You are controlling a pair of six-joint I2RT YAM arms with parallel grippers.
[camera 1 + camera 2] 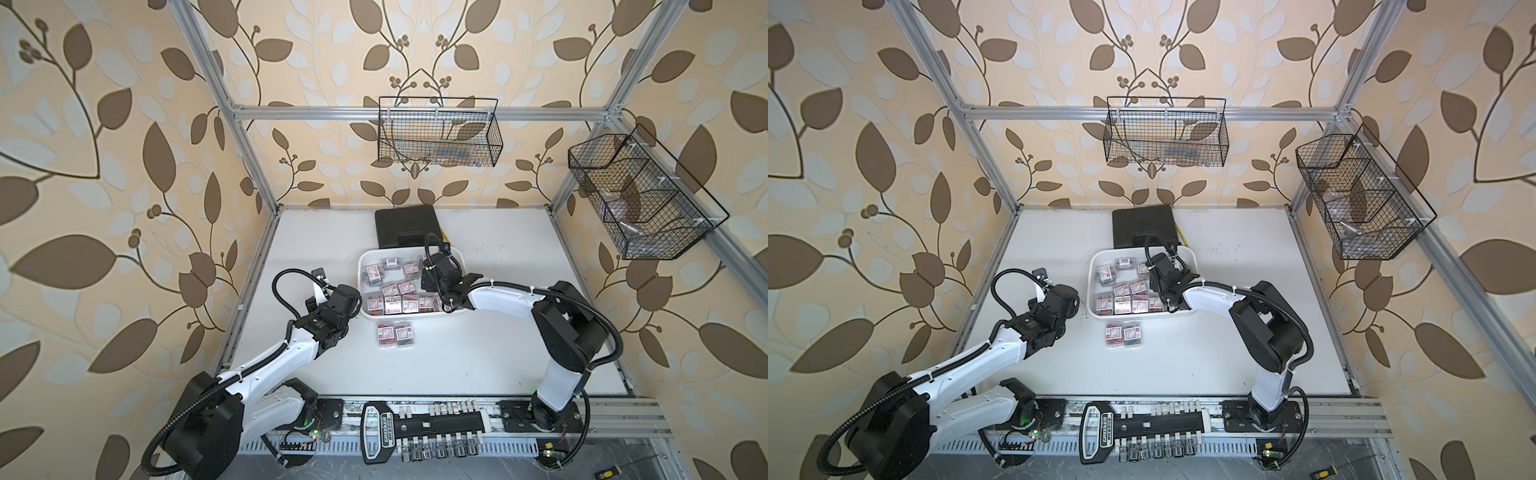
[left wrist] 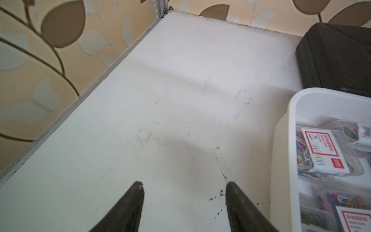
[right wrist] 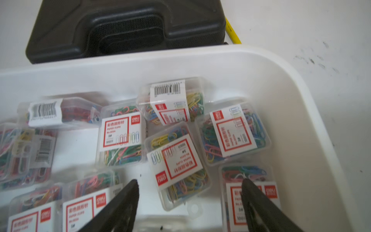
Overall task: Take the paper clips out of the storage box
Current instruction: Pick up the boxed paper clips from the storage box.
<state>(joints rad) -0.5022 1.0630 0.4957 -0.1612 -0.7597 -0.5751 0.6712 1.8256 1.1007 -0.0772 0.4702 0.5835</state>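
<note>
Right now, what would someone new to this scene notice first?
The white storage box in the middle of the table, crowded with clear boxes of coloured paper clips, draws the eye. The right tool hangs open above them, and two boxes already lie on the table just in front, with a black case behind.

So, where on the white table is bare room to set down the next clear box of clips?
Bare: the white table between the two clear boxes already out and its near edge, and left of the shallow white plastic tray. Crowded: inside the tray; a black hard case sits behind it.
</note>
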